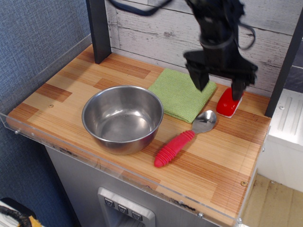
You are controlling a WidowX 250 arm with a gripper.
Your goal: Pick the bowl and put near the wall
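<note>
Main risk: snagging on the way to the bowl (123, 118). Between the end effector (218, 86) and the target lie the green cloth (182, 93) and the red-handled spoon (182, 138), whose metal scoop rests just beside the cloth's near corner; a low sweep across could drag the cloth or flick the spoon. Second risk: the grasp itself. Smooth, shiny steel with a rolled rim, so likely slippery; a pinch placed shallow on the rim could let the deep bowl tip or slide out once lifted. Third: the drop zone. Little bare tabletop (208, 163) along the wall (156, 28), with the cloth and a small red block (229, 101) already near the planks and a dark post (99, 30) at the back left, so a careless release could land the bowl on the cloth's edge.

End effector: blurred, hanging above the cloth's right edge, fingers spread wide, nothing between them, touching nothing as far as can be told. Right finger in front of the red block.

Bowl: empty, upright, sitting front-left of the cloth, well apart from the wall.
</note>
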